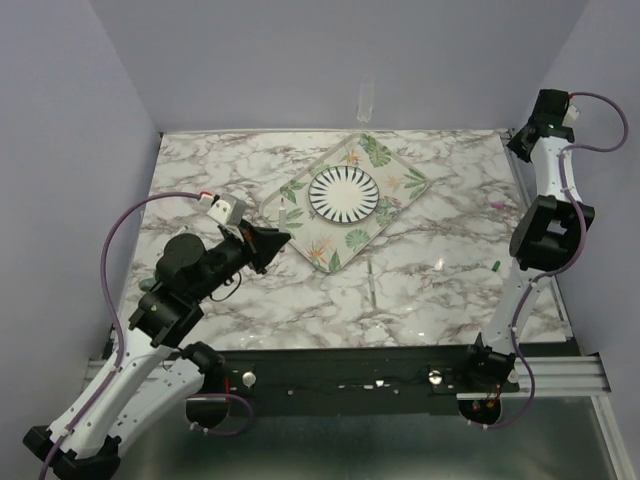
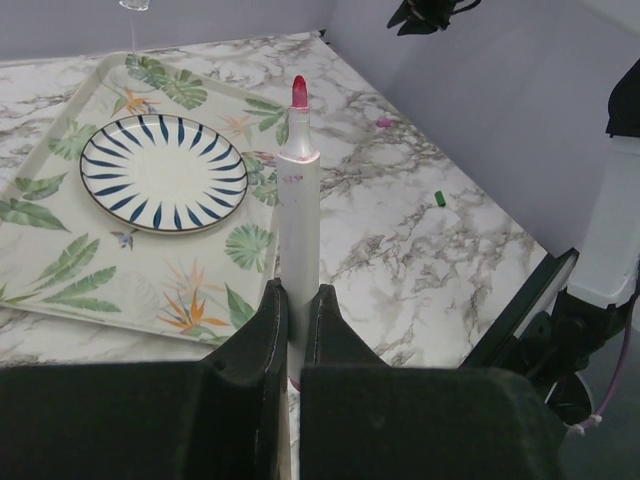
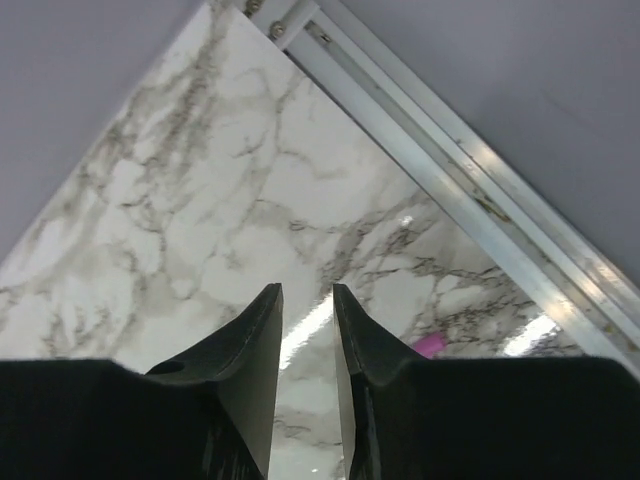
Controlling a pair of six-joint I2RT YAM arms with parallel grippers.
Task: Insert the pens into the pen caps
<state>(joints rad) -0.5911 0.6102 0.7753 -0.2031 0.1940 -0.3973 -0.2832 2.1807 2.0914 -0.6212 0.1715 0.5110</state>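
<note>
Pen point(image 2: 298, 200), red-tipped, stands clamped in the left pincer point(image 2: 295, 325) near the edge of the leaf-print tray point(image 2: 60, 270); the left wrist and top external views show it. Right wrist view shows the right pincer point(image 3: 307, 300) parted, holding nothing, over the desk point(image 3: 200, 200) near a pink cap point(image 3: 428, 346).

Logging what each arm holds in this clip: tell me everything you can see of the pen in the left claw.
The pen is a white, plastic-looking marker with its cap off, baring a red felt tip. Faint pink smudges mark the barrel just below the collar. The left claw is shut on its lower barrel, one finger on each side, and it stands upright, crosswise to the fingers. Its rear end sticks out below the fingers. Nothing else touches it.
</note>
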